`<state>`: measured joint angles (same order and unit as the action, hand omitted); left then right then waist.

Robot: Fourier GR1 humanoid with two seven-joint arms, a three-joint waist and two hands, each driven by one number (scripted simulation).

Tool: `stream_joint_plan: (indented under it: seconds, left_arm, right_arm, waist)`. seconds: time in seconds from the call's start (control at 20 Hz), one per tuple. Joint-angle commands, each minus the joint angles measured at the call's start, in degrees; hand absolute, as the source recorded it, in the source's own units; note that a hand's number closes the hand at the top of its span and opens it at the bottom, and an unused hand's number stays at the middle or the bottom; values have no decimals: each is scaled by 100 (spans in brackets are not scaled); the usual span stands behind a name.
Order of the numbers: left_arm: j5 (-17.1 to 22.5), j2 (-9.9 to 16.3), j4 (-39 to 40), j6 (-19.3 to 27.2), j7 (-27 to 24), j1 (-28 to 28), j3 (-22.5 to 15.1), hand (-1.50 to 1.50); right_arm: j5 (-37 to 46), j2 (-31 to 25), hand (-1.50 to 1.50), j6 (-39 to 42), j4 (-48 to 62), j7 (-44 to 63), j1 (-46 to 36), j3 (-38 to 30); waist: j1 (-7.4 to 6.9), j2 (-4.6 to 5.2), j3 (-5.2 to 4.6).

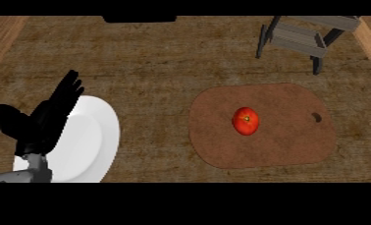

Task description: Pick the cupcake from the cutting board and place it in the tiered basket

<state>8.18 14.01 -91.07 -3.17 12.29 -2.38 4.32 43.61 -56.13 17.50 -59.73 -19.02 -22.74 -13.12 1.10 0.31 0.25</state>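
Brown, mottled counter top fills the head view, with a strip of lighter wood along its left edge. On the right half lies the cutting board, a rounded reddish-brown slab with a small dark hole near its right edge. What sits on the board is the cupcake, which looks like a red tomato, round and glossy with a small green spot on top; it rests a little left of the board's middle, touched by nothing.

Beyond the board, at the upper right corner, stands the tiered basket, a grey rack with slatted shelves and dark legs, well apart from the cupcake and cut off by the upper edge.

At the lower left lies a white plate, partly hidden by the left hand. That hand is black, its fingers straight and pointing up and to the right over the plate's left side, grasping nothing; a bit of grey forearm shows below it. A dark flat shape sits at the counter's far edge, top centre; what it is cannot be told.
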Motion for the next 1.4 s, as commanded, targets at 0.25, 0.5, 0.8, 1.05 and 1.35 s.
stream_joint_plan:
  seconds: [0.25, 0.5, 0.8, 1.05, 1.35]
  left_arm:
    - [-87, -124, -78, 43, 93, -96, -179, 0]
    - [-134, -60, 239, -148, -183, -88, -156, 0]
    - [-193, -177, 165, 9, 53, -392, -194, 0]
    - [-62, -22, -104, -169, 154, -55, -81, 0]
    - [-190, -217, 89, -110, 16, -149, -206, 0]
  right_arm:
    - [-1794, -997, 150, 464, 1701, -1327, -1075, -2154]
    - [-2005, -1699, 150, 1377, 2483, -1391, -1903, -2127]
    - [-1911, -1875, 150, 2053, 2440, -884, -3016, -1439]
    - [-2028, -1295, 150, 2320, 1867, 152, -3932, -997]
    - [-1857, -368, 150, 1887, 1787, 1262, -4930, -556]
  waist:
    - [-151, -12, -2]
    - [-286, 20, -22]
    - [-340, 20, -30]
    - [-307, -23, -36]
    - [-272, -19, -36]
